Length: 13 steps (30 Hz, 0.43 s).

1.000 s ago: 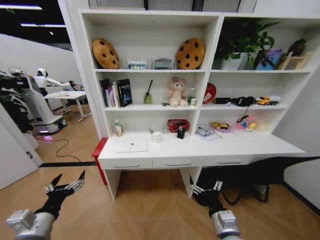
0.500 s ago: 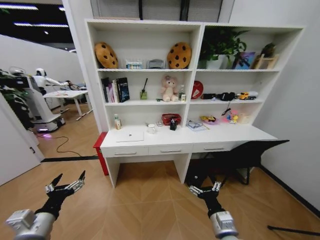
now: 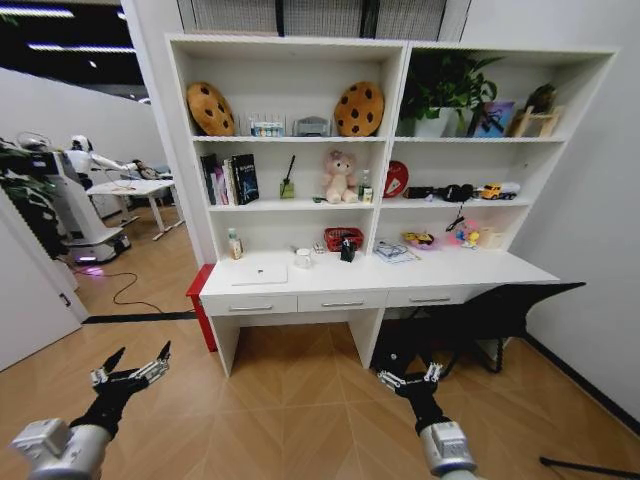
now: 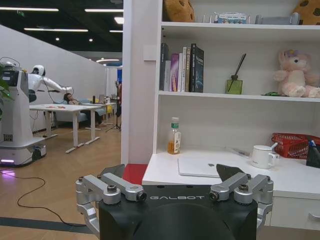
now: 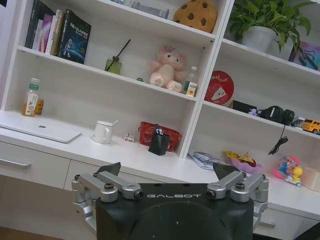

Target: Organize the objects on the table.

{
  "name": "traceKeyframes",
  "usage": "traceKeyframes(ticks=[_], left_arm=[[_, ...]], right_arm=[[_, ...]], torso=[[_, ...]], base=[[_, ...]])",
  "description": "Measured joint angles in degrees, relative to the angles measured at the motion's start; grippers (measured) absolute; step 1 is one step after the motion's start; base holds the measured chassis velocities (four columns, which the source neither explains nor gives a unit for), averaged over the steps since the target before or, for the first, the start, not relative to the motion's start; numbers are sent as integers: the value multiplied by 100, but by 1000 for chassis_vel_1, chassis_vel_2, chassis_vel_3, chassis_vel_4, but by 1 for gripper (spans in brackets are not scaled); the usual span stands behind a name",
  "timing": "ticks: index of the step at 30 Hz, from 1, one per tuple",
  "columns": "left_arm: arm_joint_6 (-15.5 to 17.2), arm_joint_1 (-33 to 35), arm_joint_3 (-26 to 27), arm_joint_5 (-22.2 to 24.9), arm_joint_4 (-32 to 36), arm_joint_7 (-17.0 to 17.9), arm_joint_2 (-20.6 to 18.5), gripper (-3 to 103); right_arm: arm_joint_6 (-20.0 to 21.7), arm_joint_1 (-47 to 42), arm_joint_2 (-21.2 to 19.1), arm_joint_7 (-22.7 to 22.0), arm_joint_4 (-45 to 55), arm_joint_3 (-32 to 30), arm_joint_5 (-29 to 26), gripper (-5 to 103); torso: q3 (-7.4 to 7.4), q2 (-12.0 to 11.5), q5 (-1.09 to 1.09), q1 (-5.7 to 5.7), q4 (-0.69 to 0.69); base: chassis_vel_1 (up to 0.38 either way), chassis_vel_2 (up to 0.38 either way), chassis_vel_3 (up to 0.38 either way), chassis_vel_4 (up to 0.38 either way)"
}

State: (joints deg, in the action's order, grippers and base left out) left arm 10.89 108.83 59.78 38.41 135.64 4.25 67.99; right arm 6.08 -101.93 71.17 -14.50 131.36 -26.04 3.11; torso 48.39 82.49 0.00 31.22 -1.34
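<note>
Nearest, both hands hung low over bare wooden floor, well short of the furniture. The left hand (image 3: pixel 130 375) had its fingers spread wide and held nothing; the right hand (image 3: pixel 411 378) was likewise spread and empty. Between them and the worktop (image 3: pixel 440 272) lay an open stretch of parquet.

A black chair (image 3: pixel 500 312) stood on the right, pushed partly under the worktop's right end and jutting out past its front edge. A red box (image 3: pixel 197 300) sat on the floor against the worktop's left end.

On the worktop, the silver laptop (image 3: pixel 260 273) lay closed near the left end, set back from the front edge. Farther in were a white mug (image 3: pixel 303 258), a red mesh basket (image 3: pixel 343 238) and a black pen holder (image 3: pixel 347 250) just in front of it. Papers (image 3: pixel 397 252) lay right of centre.

A pink plush toy (image 3: pixel 339 177) sat on the shelf above, near the front edge.
</note>
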Motion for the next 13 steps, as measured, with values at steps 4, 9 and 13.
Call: traceKeyframes(ticks=[4, 9, 13], left_arm=[[-1, 0, 0, 0, 0, 0, 0, 100], [0, 0, 0, 0, 0, 0, 0, 100], [0, 0, 0, 0, 0, 0, 0, 100]], right_arm=[[2, 0, 0, -2, 0, -1, -1, 100], [4, 0, 0, -3, 0, -1, -2, 100], [5, 0, 0, -5, 1, -1, -3, 100]], torso=[[0, 0, 0, 0, 0], [0, 0, 0, 0, 0], [0, 0, 0, 1, 0]], base=[[0, 0, 0, 0], [0, 0, 0, 0], [0, 0, 0, 0]])
